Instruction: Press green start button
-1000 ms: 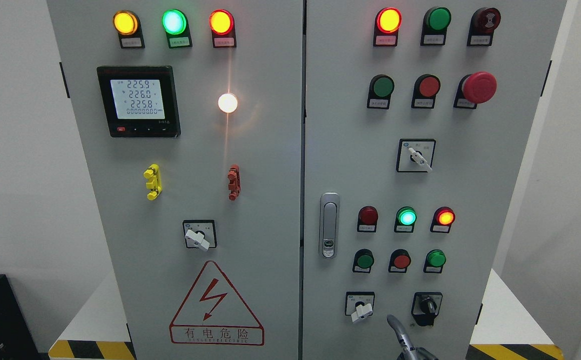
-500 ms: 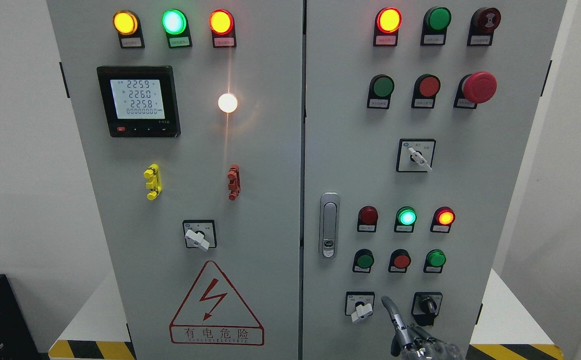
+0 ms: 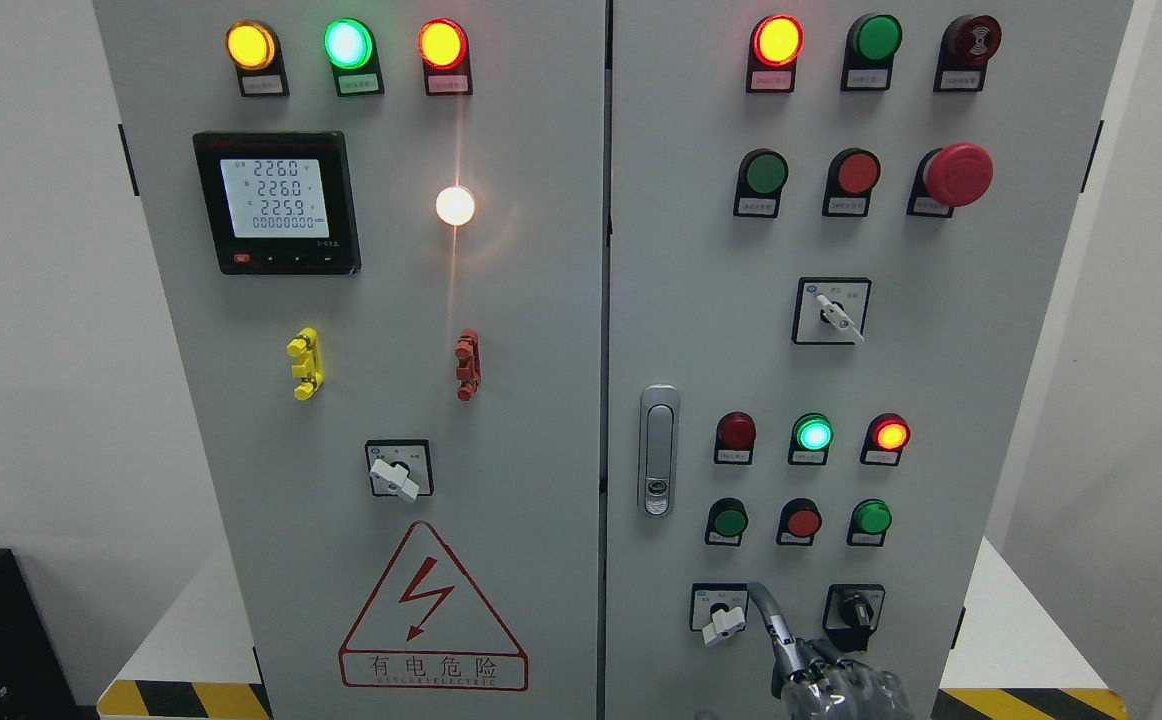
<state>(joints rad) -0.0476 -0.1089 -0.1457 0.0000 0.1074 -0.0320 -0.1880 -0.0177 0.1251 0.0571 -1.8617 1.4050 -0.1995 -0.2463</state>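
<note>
The grey control cabinet's right door (image 3: 941,400) carries several green buttons. One green button (image 3: 730,521) sits at the left of the lower row, another (image 3: 872,517) at its right, and one (image 3: 767,172) higher up. My right hand (image 3: 809,668) rises from the bottom edge in front of the door's lower part. Its index finger (image 3: 767,606) points up and the other fingers are curled, holding nothing. The fingertip is beside the white selector switch (image 3: 722,619), a short way below the lower-left green button. The left hand is out of view.
A red button (image 3: 802,521) sits between the two lower green ones. A black rotary switch (image 3: 853,608) is right of my finger and the door handle (image 3: 657,450) is to the left. A red mushroom stop button (image 3: 958,174) sticks out at the upper right.
My right hand has risen from the bottom edge and shifted slightly left. The index fingertip climbed from below the switch row to level with the white selector switch.
</note>
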